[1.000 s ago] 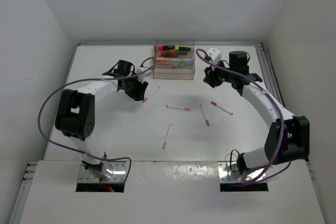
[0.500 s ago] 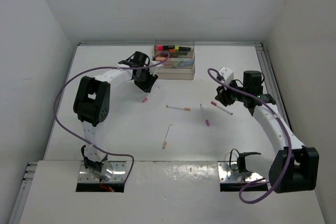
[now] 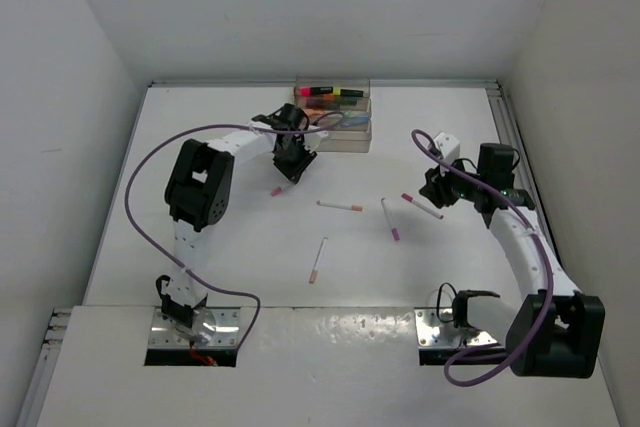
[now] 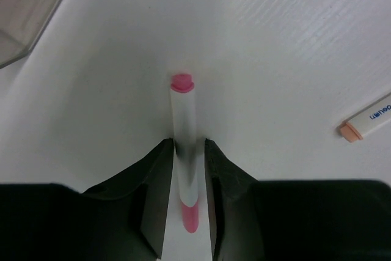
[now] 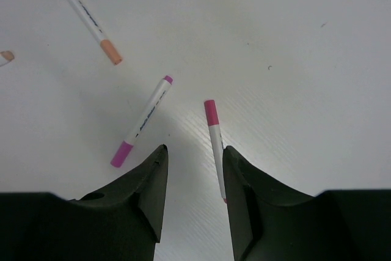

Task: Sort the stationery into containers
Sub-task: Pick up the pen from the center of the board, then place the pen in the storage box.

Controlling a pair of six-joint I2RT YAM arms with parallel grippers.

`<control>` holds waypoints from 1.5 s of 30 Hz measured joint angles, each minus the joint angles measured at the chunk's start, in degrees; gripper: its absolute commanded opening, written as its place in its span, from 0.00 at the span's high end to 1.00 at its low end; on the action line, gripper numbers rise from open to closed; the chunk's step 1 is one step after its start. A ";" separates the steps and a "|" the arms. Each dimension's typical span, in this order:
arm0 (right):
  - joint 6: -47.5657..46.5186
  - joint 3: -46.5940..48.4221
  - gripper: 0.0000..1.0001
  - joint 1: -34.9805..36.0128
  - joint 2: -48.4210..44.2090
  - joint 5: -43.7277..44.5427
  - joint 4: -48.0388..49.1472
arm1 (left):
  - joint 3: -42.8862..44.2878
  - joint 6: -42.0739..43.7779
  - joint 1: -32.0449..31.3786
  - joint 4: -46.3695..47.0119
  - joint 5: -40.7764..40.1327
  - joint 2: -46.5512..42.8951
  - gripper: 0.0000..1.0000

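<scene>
While the left jaws stand narrow astride a thin white pen with pink ends (image 4: 184, 145), pinching or not I cannot tell, the right jaws gape empty, a pink-capped white pen (image 5: 216, 150) between them on the white counter (image 5: 305, 59).

Containers (image 3: 333, 119) at back centre of table (image 3: 240, 247). Leftmost pen (image 3: 283, 183) before their left corner, between fingers of left gripper (image 4: 189, 146). Centre pen (image 3: 340, 206); two more to its right, the rightmost pen (image 3: 421, 206) under right gripper (image 5: 194, 151). Nearest pen (image 3: 318, 260) alone, before centre pen.
</scene>
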 measured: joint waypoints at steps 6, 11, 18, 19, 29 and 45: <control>0.31 -0.09 0.60 -0.50 -1.53 -1.55 -0.17 | 4.76 0.28 -0.20 -4.02 -1.55 3.21 0.75; 0.63 -0.09 0.61 -1.05 -3.30 -2.40 -0.44 | 6.10 0.35 -0.50 -5.73 -3.08 3.98 0.80; 0.70 -0.61 0.62 -1.11 -4.17 -2.91 -0.44 | 6.49 1.64 -0.92 -6.84 -3.02 3.93 1.00; 0.81 -0.79 0.62 -1.16 -4.20 -2.91 -0.48 | 6.99 2.12 -0.96 -8.02 -2.80 3.96 1.00; 1.92 -3.30 0.62 -1.88 -5.27 -3.08 -0.37 | 35.85 9.81 -9.44 -16.96 -9.66 3.34 1.00; 4.55 -3.41 0.61 -3.32 -3.91 -3.10 0.02 | 26.82 21.16 -11.47 4.15 -17.33 6.32 1.00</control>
